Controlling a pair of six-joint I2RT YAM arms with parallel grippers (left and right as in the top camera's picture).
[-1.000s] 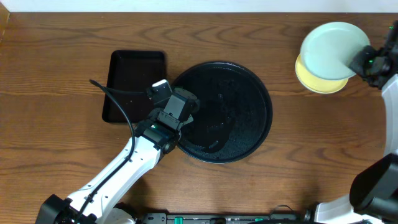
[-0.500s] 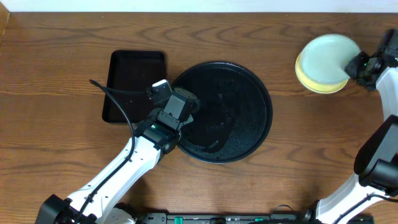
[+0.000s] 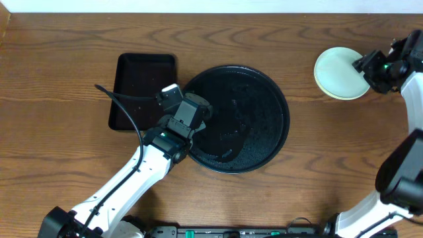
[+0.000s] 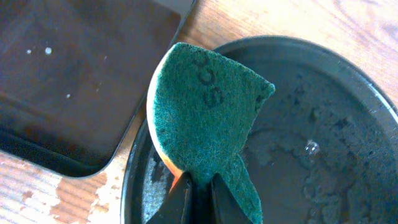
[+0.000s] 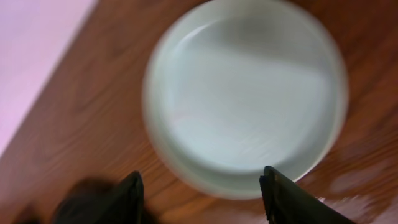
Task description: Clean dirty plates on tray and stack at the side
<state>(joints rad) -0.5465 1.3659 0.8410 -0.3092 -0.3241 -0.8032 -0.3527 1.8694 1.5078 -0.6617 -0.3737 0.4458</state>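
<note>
a small rectangular black tray (image 3: 142,86) sits at the left of the bench (image 3: 66,132). just right of it, the left gripper (image 4: 199,190) is pinched tight on a green scouring sponge (image 4: 205,112), held over the left rim of the round black tray (image 3: 261,99), whose floor is wet. at the far right the plates (image 3: 336,71) lie stacked on bare wood, mint-green on top with a yellowish edge beneath. the right gripper (image 5: 202,186) sits beside them, its jaws spread, gripping nothing.

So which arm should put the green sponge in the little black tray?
Left, probably. The left gripper is shut on the sponge beside the small tray; the right gripper is open, far off by the plates.
</note>
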